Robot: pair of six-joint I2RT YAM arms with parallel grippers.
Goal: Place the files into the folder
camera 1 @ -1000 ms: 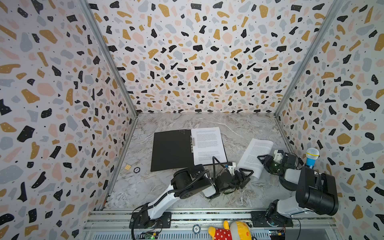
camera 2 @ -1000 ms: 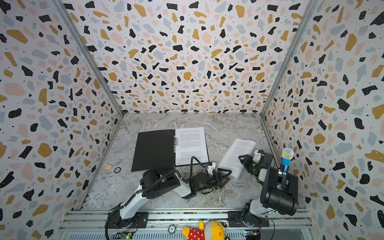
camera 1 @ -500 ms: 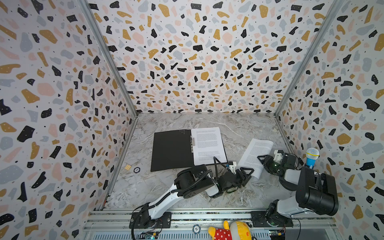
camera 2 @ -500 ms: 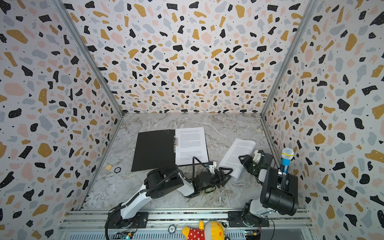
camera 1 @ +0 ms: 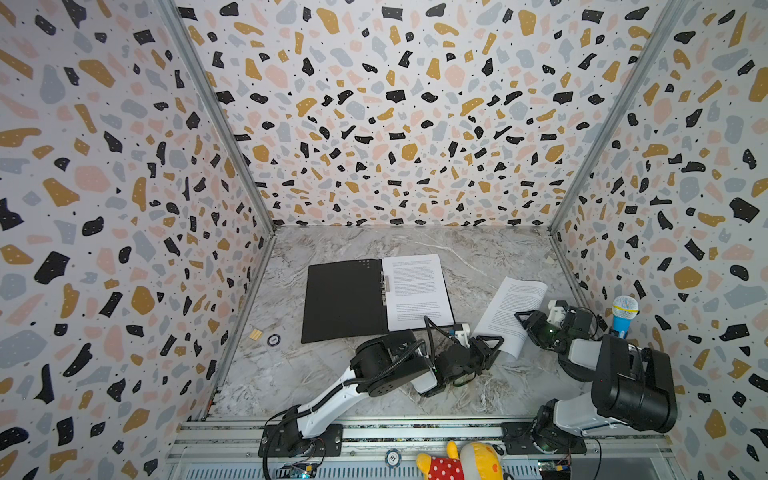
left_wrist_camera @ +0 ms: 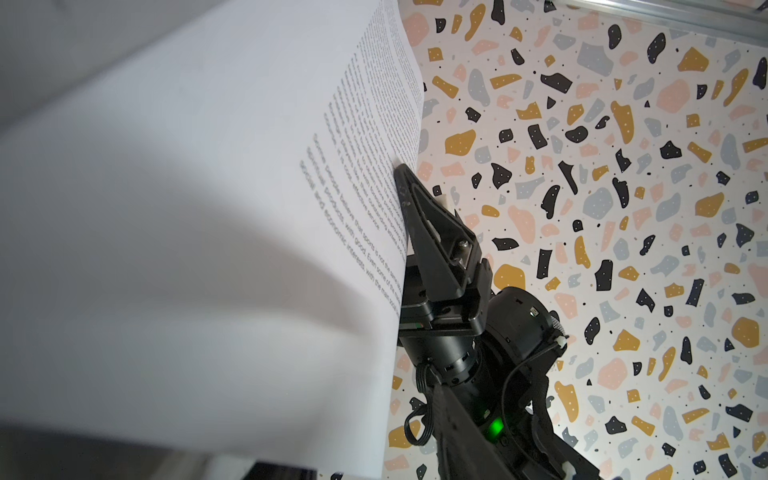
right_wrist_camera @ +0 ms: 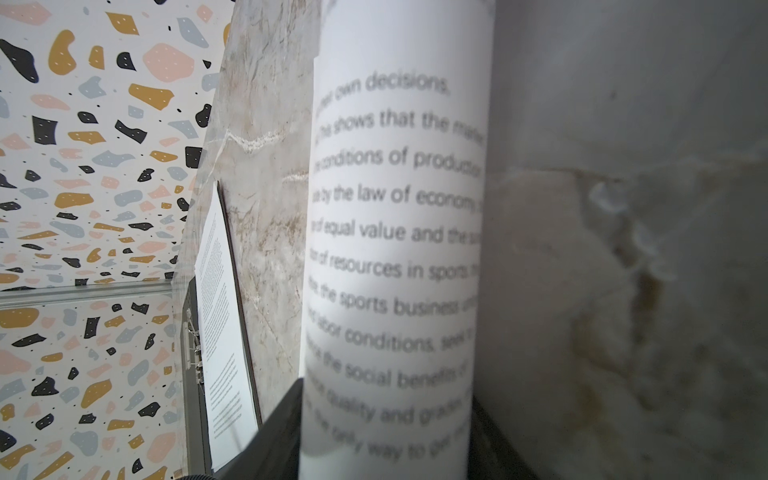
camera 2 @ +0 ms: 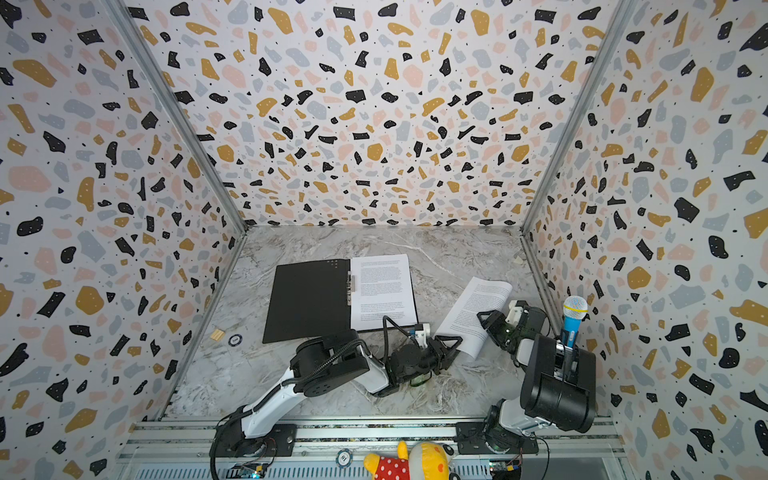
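The folder (camera 1: 345, 303) (camera 2: 307, 303) lies open on the marble table with its black inside up. One text file (camera 1: 417, 291) (camera 2: 382, 291) rests on its right half. A second text file (camera 1: 509, 316) (camera 2: 473, 311) is raised and curled at the right. My right gripper (camera 1: 525, 322) (camera 2: 488, 320) is part open around its right edge. In the right wrist view that file (right_wrist_camera: 395, 249) bows between the fingers (right_wrist_camera: 278, 436). My left gripper (camera 1: 494, 345) (camera 2: 455, 345) is at the file's near corner. In the left wrist view the file (left_wrist_camera: 208, 208) partly hides the jaws.
A blue toy microphone (camera 1: 623, 316) stands behind the right arm by the right wall. A small wooden block (camera 1: 254, 334) and a round chip (camera 1: 273, 340) lie near the left wall. A plush toy (camera 1: 457, 461) sits on the front rail. Patterned walls close three sides.
The left gripper's jaws have drawn closer together at the raised file's near corner. The right arm and the folder have not moved.
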